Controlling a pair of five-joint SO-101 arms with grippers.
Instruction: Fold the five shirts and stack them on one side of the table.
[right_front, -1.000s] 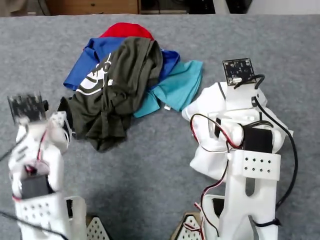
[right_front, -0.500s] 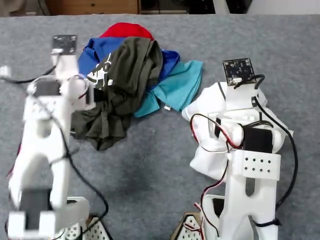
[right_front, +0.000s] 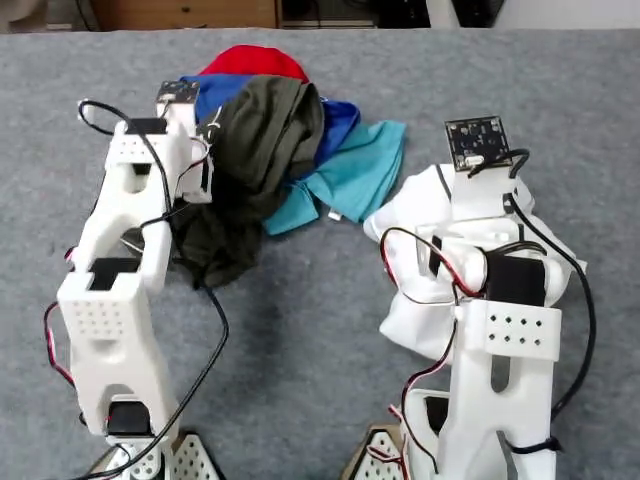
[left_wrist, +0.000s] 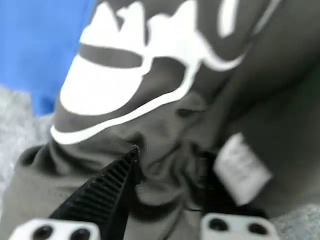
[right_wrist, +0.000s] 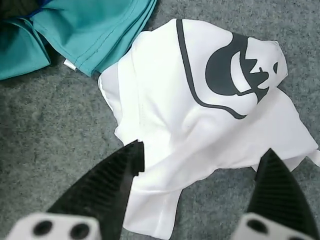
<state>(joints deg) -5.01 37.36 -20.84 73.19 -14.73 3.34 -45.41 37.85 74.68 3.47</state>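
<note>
Olive shirt (left_wrist: 280, 100), seemingly touching left end effector (left_wrist: 170, 157); jaws apart

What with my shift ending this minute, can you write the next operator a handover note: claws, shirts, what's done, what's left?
Left claw: open, low on the dark olive fabric shirt with white print, cloth between its jaws, not clamped.
Right claw: open, over the crumpled white fabric shirt with black print, which lies apart from the heap.
Heap on the grey carpeted table: olive shirt on top, with the blue fabric shirt, red fabric shirt and teal fabric shirt under and beside it.
Done: nothing folded or stacked.
Left: fold and stack all five.
</note>
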